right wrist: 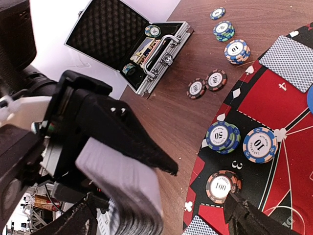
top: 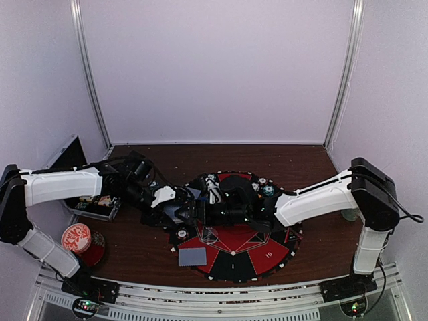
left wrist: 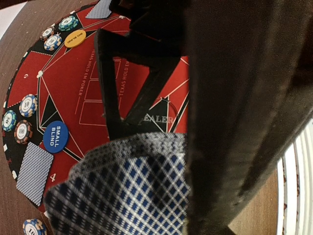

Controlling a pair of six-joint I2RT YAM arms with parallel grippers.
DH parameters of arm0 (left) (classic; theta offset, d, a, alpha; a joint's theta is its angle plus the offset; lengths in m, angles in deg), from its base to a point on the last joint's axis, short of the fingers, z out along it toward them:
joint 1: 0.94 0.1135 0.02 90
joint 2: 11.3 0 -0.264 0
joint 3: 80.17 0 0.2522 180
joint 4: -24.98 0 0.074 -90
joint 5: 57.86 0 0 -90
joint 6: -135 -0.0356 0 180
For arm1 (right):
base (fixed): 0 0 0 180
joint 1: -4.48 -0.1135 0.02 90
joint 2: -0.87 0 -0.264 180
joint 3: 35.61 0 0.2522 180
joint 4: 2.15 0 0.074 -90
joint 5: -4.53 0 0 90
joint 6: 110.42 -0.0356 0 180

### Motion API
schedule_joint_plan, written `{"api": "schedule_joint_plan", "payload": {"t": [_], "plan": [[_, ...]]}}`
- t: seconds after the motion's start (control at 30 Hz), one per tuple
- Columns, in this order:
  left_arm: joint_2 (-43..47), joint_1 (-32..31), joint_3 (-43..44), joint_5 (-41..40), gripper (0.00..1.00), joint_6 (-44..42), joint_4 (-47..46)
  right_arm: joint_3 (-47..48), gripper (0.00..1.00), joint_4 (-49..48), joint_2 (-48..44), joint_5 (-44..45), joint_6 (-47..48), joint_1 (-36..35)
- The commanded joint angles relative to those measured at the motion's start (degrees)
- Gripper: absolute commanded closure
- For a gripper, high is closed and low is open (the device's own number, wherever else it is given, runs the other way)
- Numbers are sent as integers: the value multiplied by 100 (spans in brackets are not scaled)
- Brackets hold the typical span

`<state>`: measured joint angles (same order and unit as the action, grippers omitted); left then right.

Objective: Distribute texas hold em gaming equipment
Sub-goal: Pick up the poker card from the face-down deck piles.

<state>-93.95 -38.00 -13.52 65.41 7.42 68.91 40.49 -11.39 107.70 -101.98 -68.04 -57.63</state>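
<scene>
at far left an open aluminium case [right wrist: 105,29] sits on the worktop [top: 314,167], with a red-and-white patterned disc [top: 75,236] nearer the arm bases. the left claw [top: 179,210] is pinched narrow on a deck of blue-checked playing cards [left wrist: 122,196], held over the left edge of the round red-and-black mat [top: 267,253]. on the mat lie face-down cards [top: 192,256], a blue small blind button [left wrist: 55,136], an orange button [left wrist: 75,38] and striped chips [right wrist: 260,144] marked 10, 50 and 100. the right claw [right wrist: 159,210] gapes wide, holding nothing, with the deck between its fingers in the wrist view; i cannot tell whether they touch it.
</scene>
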Motion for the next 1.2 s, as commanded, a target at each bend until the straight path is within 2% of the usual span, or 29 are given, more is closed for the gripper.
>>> {"api": "schedule_joint_plan", "payload": {"t": [0.0,0.3,0.47,0.9,1.0,1.17], "plan": [[39,-71,-37,178,61,-125,-2,169,10,-173,163,67,-144,112],[-53,-106,-34,125,61,-135,-2,487,9,-214,581,-256,-231,164],[-58,-110,-45,117,61,-140,0,550,11,-8,681,-130,-257,219],[-101,-119,-33,83,61,-135,-2,-205,34,237,77,367,-247,521],[-121,-121,-26,67,61,-135,-3,-251,40,100,7,225,-182,521],[-169,-129,-23,28,61,-125,0,-259,54,-461,-25,-520,-246,501]]}}
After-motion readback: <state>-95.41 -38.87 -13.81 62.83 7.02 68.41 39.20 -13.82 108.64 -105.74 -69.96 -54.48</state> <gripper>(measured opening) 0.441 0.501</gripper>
